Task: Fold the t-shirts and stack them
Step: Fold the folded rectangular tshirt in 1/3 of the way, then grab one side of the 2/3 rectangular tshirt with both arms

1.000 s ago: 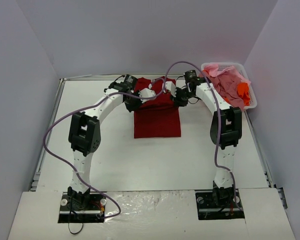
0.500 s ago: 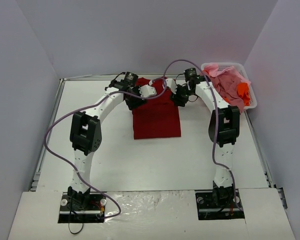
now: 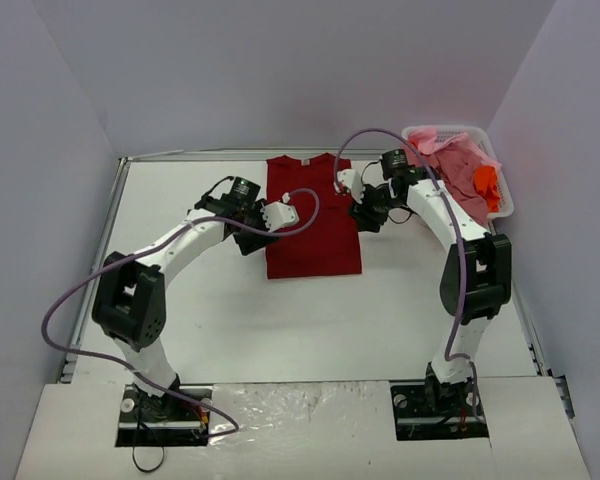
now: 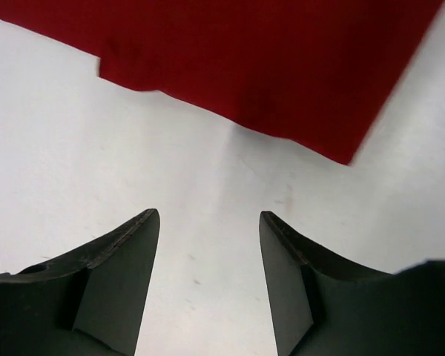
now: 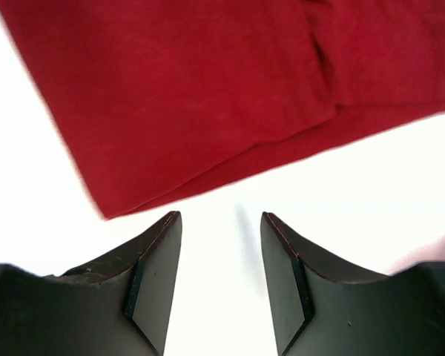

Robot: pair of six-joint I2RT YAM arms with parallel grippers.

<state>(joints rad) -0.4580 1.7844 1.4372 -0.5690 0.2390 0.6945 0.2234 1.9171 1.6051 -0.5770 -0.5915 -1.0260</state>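
Observation:
A dark red t-shirt (image 3: 314,215) lies flat on the white table as a long narrow rectangle, collar toward the back wall. My left gripper (image 3: 281,214) is at its left edge, open and empty over bare table, the shirt's edge (image 4: 267,67) just beyond the fingertips (image 4: 147,222). My right gripper (image 3: 348,184) is at the shirt's right edge, also open and empty, with the red cloth (image 5: 208,89) just ahead of it. More t-shirts, pink (image 3: 455,165) and bright orange (image 3: 486,181), are heaped in the basket.
A white plastic basket (image 3: 501,209) stands in the back right corner against the wall. Grey walls close in the table at the back and sides. Purple cables loop over both arms.
Both grippers went from shut on the red shirt's top to open, letting it go. Both arms pulled back outward and the shirt now lies flat and uncovered.

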